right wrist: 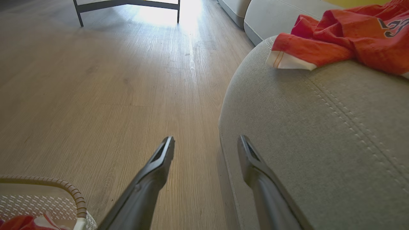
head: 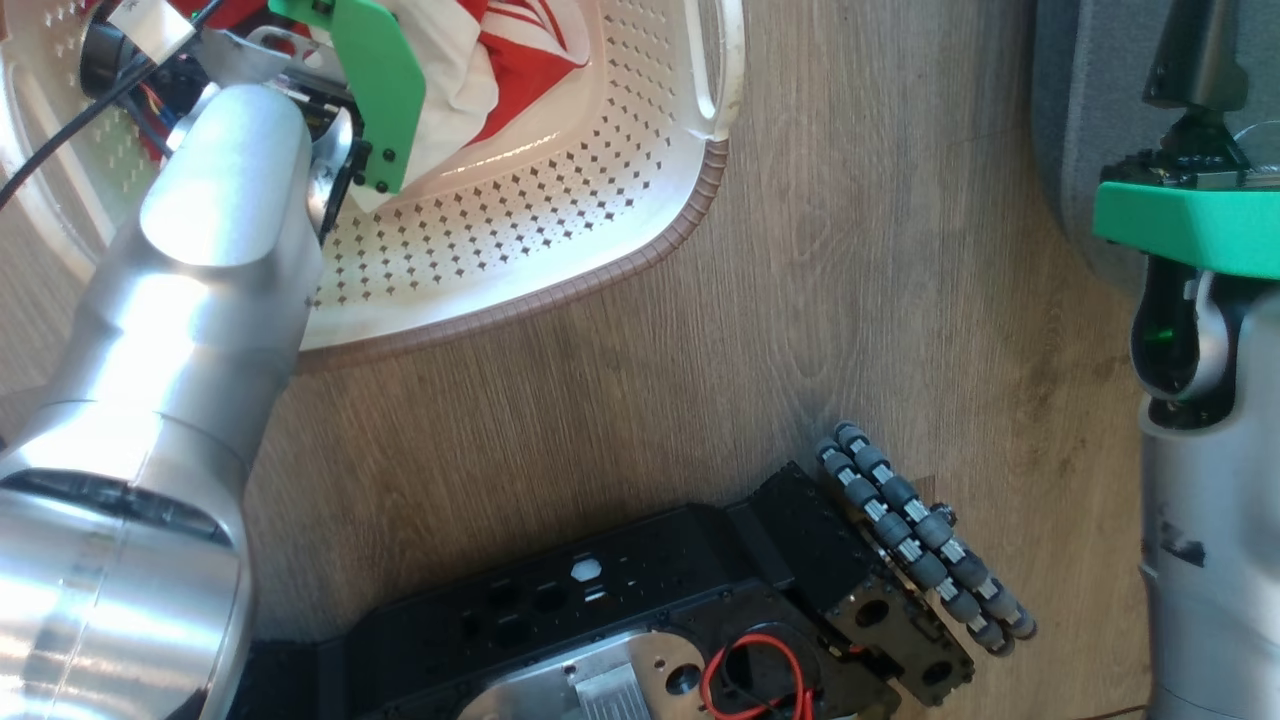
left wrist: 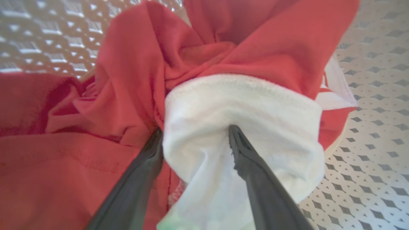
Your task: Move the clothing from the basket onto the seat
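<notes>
1. Left gripper (left wrist: pixel 195 131): I read its two fingers as spread. A thick fold of white trim bulges up between them. The left finger lies against the edge of that fold where white meets red, and the right finger rests on the white cloth. The fold is straddled, not pinched.

2. Clothing (left wrist: pixel 134 80): bunched red fabric lies directly ahead of the left fingertips and off to their left side. It is crumpled, with the white trim nearest the fingers.

3. Basket (left wrist: pixel 367 95): its perforated cream wall shows to the right of the left gripper and beyond the fabric at upper left. The clothing lies inside the basket. From the head camera, the left forearm reaches over the brown rim into the basket.

4. Right gripper (right wrist: pixel 206 140): fingers spread, nothing between them. It is held in the air, touching nothing.

5. Seat (right wrist: pixel 319 127): its rounded grey edge is just beside the right finger and extends ahead and to the right. The left finger is over the wooden floor (right wrist: pixel 96 80).

6. Jersey (right wrist: pixel 345 41): a red garment with dark lettering and a white-trimmed sleeve lies on the seat, well ahead and to the right of the right fingertips.

7. One basket corner sits below and left of the right gripper.
</notes>
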Tool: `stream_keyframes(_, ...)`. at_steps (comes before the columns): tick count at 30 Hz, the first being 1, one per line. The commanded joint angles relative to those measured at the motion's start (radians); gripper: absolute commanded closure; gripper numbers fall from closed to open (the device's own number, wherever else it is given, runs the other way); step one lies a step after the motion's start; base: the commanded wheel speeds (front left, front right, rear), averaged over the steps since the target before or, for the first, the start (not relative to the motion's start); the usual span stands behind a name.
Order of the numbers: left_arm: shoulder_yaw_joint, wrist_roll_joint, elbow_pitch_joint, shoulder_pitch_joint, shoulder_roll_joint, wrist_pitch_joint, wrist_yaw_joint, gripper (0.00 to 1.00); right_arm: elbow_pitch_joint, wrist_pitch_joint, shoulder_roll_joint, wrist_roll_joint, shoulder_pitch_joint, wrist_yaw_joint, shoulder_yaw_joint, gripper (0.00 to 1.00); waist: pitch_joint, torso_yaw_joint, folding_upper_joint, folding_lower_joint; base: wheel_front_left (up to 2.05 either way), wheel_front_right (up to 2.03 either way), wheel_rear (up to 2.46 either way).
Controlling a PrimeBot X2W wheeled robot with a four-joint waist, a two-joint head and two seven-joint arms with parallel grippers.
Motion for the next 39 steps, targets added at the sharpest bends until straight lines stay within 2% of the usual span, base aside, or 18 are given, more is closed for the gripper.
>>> stream_keyframes(1,0.003,-0.008,-0.008,0.019,0.003,-0.007,-0.005,0.00,-0.032,-0.005,0.009,0.003,0.068,0.007,0.007,0.00,0.001,0.001,-0.0001,0.0000,0.00,0.00,0.00)
stream_keyframes(4,-0.002,-0.015,-0.001,0.018,-0.004,-0.018,-0.013,0.00,-0.031,-0.005,0.009,0.003,0.067,0.007,0.008,0.00,0.001,0.001,-0.0001,0.0000,0.00,0.00,0.00)
stream_keyframes(5,-0.004,-0.016,0.001,0.016,-0.005,-0.022,-0.014,0.18,-0.030,-0.005,0.009,0.004,0.067,0.007,0.009,0.00,0.001,0.000,-0.0001,0.0000,0.00,0.00,0.00)
stream_keyframes(6,-0.011,-0.015,0.006,0.014,-0.006,-0.030,-0.019,1.00,-0.030,-0.005,0.009,0.006,0.066,0.007,0.010,0.00,0.000,-0.002,-0.0001,0.0000,0.00,0.00,0.00)
stream_keyframes(12,-0.018,-0.030,0.020,0.008,-0.011,-0.054,-0.037,1.00,-0.026,-0.005,0.009,0.013,0.065,0.007,0.006,0.00,-0.003,-0.006,-0.0001,0.0000,0.00,0.00,0.00)
stream_keyframes(17,0.006,-0.077,-0.018,-0.004,-0.024,-0.133,-0.047,1.00,-0.016,-0.005,0.009,0.017,0.064,0.007,-0.006,0.00,-0.023,0.011,-0.0001,0.0000,0.00,0.00,0.00)
stream_keyframes(22,0.021,-0.148,-0.098,0.009,-0.034,-0.221,-0.070,1.00,-0.011,-0.005,0.009,-0.004,0.073,0.007,-0.041,0.00,-0.078,0.066,-0.0001,0.0000,0.00,0.00,0.00)
stream_keyframes(28,0.036,-0.239,-0.210,0.101,-0.034,-0.310,-0.086,1.00,-0.006,-0.005,0.009,-0.046,0.106,0.007,-0.092,0.00,-0.194,0.147,-0.0001,0.0000,0.00,0.00,0.00)
stream_keyframes(32,0.051,-0.277,-0.259,0.179,-0.010,-0.340,-0.090,1.00,0.005,-0.005,0.009,-0.071,0.139,0.007,-0.118,0.00,-0.275,0.185,-0.0001,0.0000,0.00,0.00,0.00)
stream_keyframes(39,0.106,-0.351,-0.395,0.386,0.077,-0.378,-0.085,1.00,0.051,-0.005,-0.026,-0.093,0.240,0.007,-0.157,0.00,-0.480,0.264,-0.0001,0.0000,0.00,0.00,0.00)
